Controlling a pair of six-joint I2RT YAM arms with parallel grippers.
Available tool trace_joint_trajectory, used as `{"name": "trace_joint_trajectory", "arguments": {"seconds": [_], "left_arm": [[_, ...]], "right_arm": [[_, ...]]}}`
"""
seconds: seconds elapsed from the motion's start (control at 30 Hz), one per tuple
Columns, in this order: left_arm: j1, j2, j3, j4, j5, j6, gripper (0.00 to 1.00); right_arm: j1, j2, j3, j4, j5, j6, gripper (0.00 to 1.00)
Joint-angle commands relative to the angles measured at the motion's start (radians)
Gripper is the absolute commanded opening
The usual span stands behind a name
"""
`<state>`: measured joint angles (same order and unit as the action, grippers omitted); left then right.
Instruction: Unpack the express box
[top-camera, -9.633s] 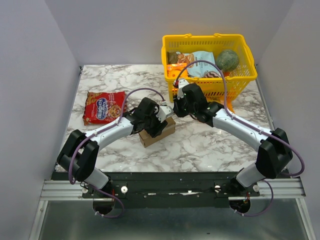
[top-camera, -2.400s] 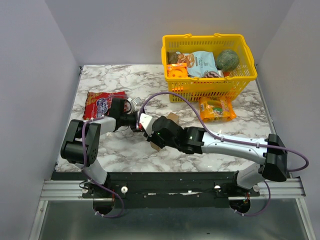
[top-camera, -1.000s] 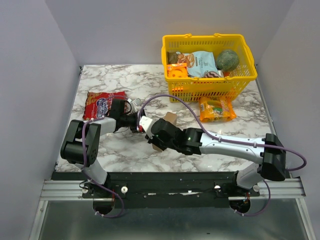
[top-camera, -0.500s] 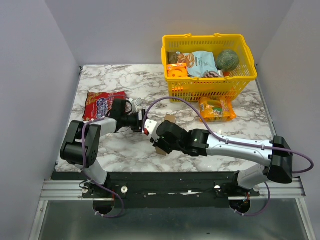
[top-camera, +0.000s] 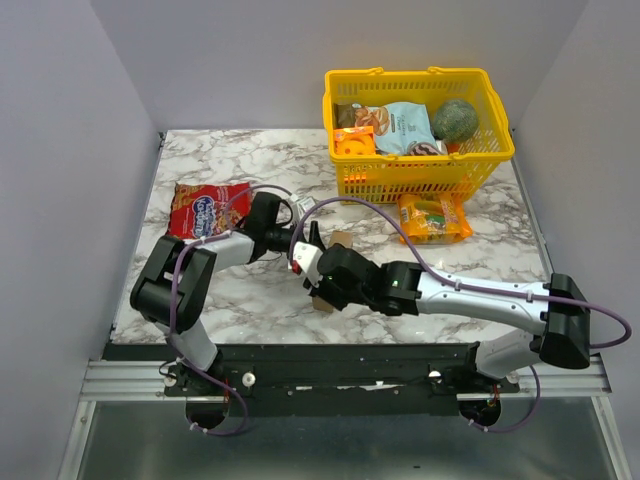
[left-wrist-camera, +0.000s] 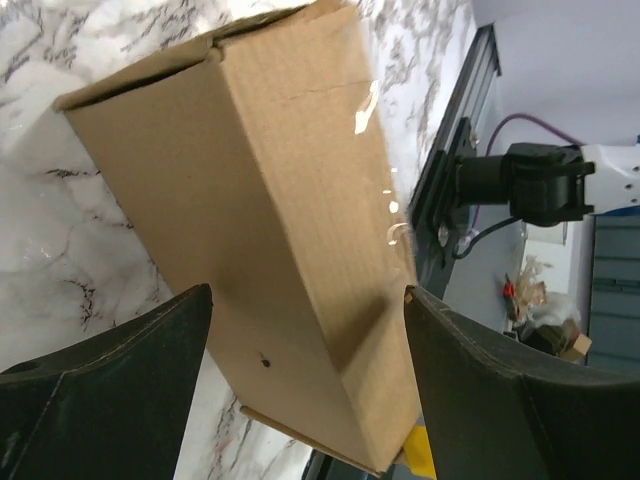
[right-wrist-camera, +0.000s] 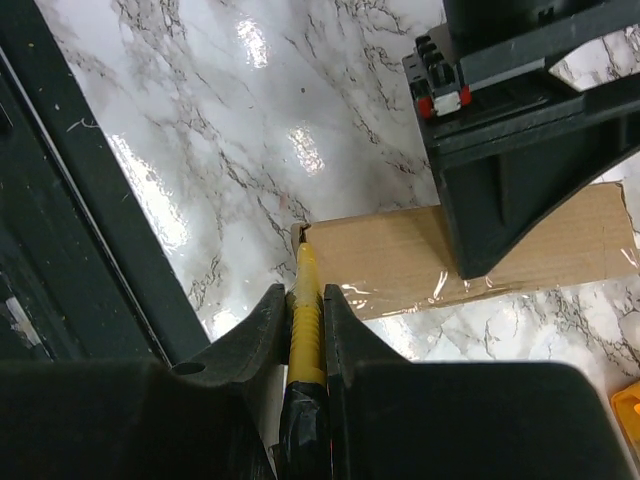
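STEP: cutting open express box (right-wrist-camera: 380, 255) | WHERE: lying on bench (right-wrist-camera: 200, 120), between spread fingers of left end effector (left-wrist-camera: 300, 330), contact unconfirmed | TOOL: right end effector (right-wrist-camera: 300, 312) pinching yellow cutter (right-wrist-camera: 306, 340), tip at box corner | HOW: keep blade shallow, follow tape (right-wrist-camera: 400, 296), brace box against sliding

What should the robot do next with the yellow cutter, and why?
Probably draw the yellow cutter along the express box where it is taped: the right gripper holds its tip at the box corner, and the open left gripper straddles the box.
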<state>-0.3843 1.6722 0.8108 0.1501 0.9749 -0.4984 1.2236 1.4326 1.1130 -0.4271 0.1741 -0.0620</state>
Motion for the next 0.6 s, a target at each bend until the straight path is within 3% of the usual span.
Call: {"name": "trace_joint_trajectory", "arguments": {"seconds": [0.0,0.57], "left_arm": [[-0.016,0.073,0.054,-0.198,-0.037,0.144,0.84],[-0.059,0.119,0.091,-0.313,-0.117,0.313,0.79]], "right_arm": [[-0.003,-0.031,-0.024,-0.004,0.001,-0.012,0.0],[-0.059,-0.041,0.025,-0.156,-0.079,-0.11,0.0]]}}
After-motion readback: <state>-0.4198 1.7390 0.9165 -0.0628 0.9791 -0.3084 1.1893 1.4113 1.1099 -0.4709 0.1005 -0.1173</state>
